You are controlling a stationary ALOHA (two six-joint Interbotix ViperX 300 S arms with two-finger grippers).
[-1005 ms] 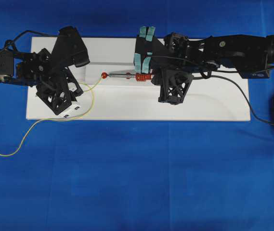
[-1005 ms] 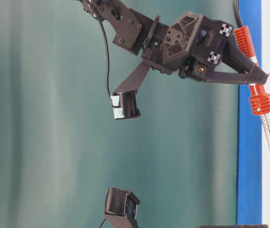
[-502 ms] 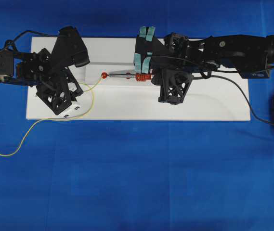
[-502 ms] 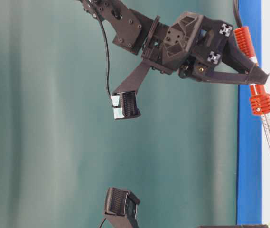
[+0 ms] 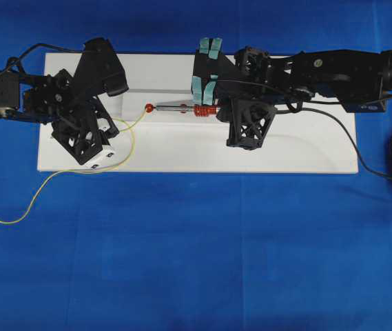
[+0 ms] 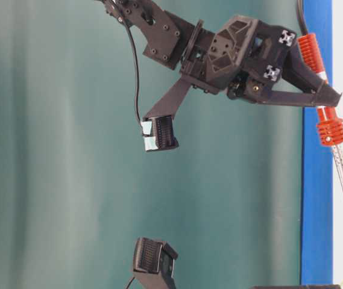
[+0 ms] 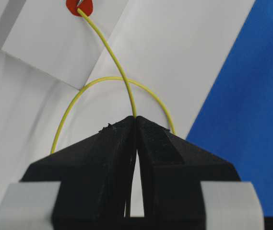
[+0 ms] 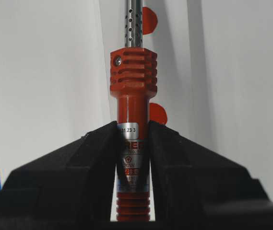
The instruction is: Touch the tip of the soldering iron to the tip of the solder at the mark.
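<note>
Blue cloth is covering the table (image 5: 202, 262), with a white board (image 5: 306, 148) lying across the upper part in the overhead view. Left gripper (image 7: 135, 120) is sitting over the board's left end, its fingers pressed together and pinching the solder (image 7: 119, 76); the thin yellow wire is rising from the fingertips to a red dot (image 7: 78, 6), its cut end touching that mark. Behind the grip the solder (image 5: 58, 176) is looping over the board and trailing off onto the cloth at the left. Right gripper (image 8: 133, 139) is clamping the soldering iron (image 8: 133, 91) on its red handle just below the ribbed collar, with the metal shaft pointing away toward the marks. From overhead the soldering iron (image 5: 190, 108) is lying level along the board, its shaft reaching left to the red dot (image 5: 150, 107) where the wire ends. Black cord (image 5: 361, 162) is running off the right side.
</note>
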